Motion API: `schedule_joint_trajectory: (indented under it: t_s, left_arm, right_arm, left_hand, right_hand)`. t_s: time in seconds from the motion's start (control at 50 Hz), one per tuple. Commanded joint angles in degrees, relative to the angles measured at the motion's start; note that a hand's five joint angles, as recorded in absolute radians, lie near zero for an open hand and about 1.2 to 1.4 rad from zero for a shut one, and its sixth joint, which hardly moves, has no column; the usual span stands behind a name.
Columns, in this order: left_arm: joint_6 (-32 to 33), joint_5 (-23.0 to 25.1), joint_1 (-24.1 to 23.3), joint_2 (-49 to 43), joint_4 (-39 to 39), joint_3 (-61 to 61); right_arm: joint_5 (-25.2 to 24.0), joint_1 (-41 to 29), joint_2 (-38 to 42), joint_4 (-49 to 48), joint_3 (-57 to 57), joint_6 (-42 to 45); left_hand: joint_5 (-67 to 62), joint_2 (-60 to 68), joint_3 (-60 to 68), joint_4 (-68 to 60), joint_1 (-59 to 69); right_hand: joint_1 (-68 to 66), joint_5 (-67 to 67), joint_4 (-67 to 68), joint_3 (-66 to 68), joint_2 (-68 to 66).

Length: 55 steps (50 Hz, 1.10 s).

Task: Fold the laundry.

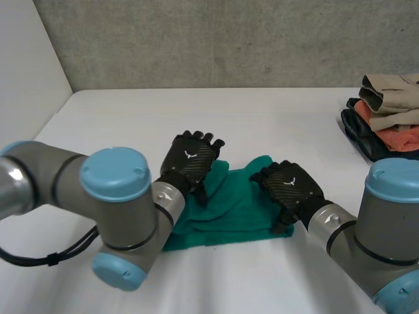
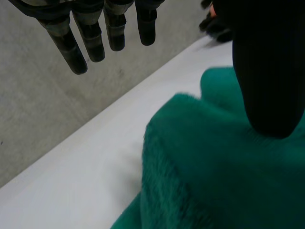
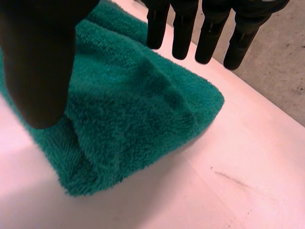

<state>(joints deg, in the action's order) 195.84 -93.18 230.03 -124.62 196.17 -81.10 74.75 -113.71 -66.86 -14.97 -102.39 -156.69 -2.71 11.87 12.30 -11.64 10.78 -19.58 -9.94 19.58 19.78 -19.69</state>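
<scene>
1. Head view: the green towel [image 1: 239, 206] lies bunched on the white table [image 1: 131, 124], near the robot and roughly between the two arms.
   - The left hand [image 1: 190, 157] sits over the towel's left part with its fingers straight and grasps nothing.
   - The right hand [image 1: 291, 186] rests over the right edge, also slack.
   - The towel looks doubled over already but uneven, so I judge the step to be between folds, with the cloth being flattened or squared up.
   - A stack of folded laundry [image 1: 389, 114] in beige, orange and dark cloth stands at the table's far right corner, well apart from the towel and out of the way.

2. Left wrist view: the left hand's fingers [image 2: 95, 43] hang straight above the table's far part, clear of the cloth.
   - The thumb [image 2: 267, 71] comes down on or just over the towel [image 2: 214, 181]; I cannot tell if it touches.
   - Nothing is pinched.
   - A raised hump of pile runs under the palm, which the next fold would need smoothed.

3. Right wrist view: the right hand's fingers [image 3: 183, 33] are straight and spread, and the thumb [image 3: 40, 62] hangs apart from them.
   - The towel's [image 3: 133, 114] rounded corner lies below the palm, with a thick layered edge beside the thumb.
   - The hand is relaxed, with no cloth between thumb and fingers.
   - The next move likely calls for each hand to pinch an edge or corner and carry it across evenly.
   - The bare table beyond leaves room, so only the lumpy layers stand in the way.
</scene>
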Motion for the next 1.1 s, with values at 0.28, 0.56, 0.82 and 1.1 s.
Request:
schedule_joint_trajectory:
  t_s: [0.28, 0.56, 0.82, 1.1]
  left_arm:
    - [3.5, -11.76, 4.9, -2.82, -0.53, -1.96]
    - [2.09, -12.29, 4.29, 5.18, -0.26, -8.55]
    - [1.91, -12.37, -2.3, 4.12, 0.35, -8.99]
    - [3.14, -14.92, -1.52, 5.08, -0.44, -11.45]
  right_arm:
    - [3.65, -0.38, 3.58, -6.03, -1.32, 4.81]
    - [3.92, 5.51, -1.68, -5.33, -7.72, 10.09]
    - [3.21, 7.01, -2.92, -5.33, -10.55, 10.18]
    - [4.53, 10.52, -6.35, -2.26, -8.79, 18.42]
  left_hand:
    - [1.15, -0.31, -0.74, 0.08, 0.78]
    - [1.65, -0.82, -1.24, 0.59, 0.27]
    - [1.82, -0.99, -1.41, 0.76, 0.11]
    - [1.31, -0.48, -0.9, 0.25, 0.61]
  right_hand:
    - [-56.66, -56.3, 56.66, 56.47, -56.55]
    - [-60.42, -60.06, 60.42, 60.22, -60.31]
    - [-60.42, -60.06, 60.42, 60.22, -60.31]
    - [-60.42, -60.06, 60.42, 60.22, -60.31]
